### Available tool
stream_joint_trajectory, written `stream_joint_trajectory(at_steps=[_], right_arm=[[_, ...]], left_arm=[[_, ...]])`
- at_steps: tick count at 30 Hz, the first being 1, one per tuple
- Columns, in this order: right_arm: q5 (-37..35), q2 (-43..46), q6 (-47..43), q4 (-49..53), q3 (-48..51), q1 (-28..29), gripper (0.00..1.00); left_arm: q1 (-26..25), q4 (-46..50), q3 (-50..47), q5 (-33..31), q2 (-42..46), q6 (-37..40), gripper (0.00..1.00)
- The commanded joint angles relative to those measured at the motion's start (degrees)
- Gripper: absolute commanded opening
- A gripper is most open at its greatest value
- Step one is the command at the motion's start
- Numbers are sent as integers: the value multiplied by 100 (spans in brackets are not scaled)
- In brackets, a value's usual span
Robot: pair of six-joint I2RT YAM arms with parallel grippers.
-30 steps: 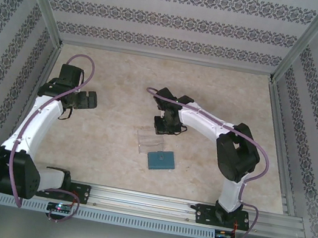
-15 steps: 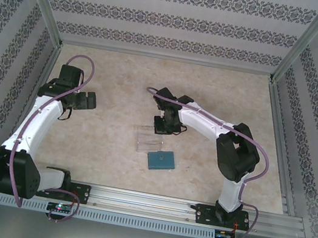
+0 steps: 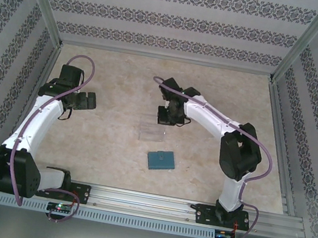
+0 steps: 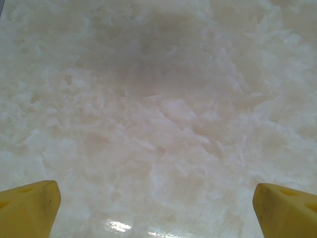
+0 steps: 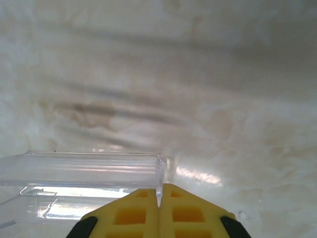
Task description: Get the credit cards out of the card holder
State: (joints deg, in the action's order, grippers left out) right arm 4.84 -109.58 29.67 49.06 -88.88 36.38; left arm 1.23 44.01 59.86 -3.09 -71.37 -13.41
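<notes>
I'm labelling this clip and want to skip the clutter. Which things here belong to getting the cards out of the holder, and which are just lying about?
For the job:
- card holder, teal, lying flat by itself

Not part of it:
- clear plastic piece, beyond the holder, its edge pinched by the shut right gripper

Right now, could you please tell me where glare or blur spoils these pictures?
Top external view: even light, sharp, though the clear plastic piece nearly vanishes against the pale table. Left wrist view: the table looks soft, with a small glare patch at the bottom edge. Right wrist view: the table is streaky and blurred, bright reflections run along that piece.
</notes>
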Motion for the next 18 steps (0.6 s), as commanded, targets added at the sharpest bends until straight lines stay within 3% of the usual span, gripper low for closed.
stream_joint_trajectory(at_steps=[1,8,18], right_arm=[[-226,-210,-153,216,-415,-314,6],[-412,-828,-419,594,-1359,-760,5],[-651,-1859,-605,1235,-2812,-940,5]], left_arm=[[46,162,-33,-81,-19,153,100],[44,167,-32,-82,-34,154,100],[52,168,-41,-65,-62,154,100]])
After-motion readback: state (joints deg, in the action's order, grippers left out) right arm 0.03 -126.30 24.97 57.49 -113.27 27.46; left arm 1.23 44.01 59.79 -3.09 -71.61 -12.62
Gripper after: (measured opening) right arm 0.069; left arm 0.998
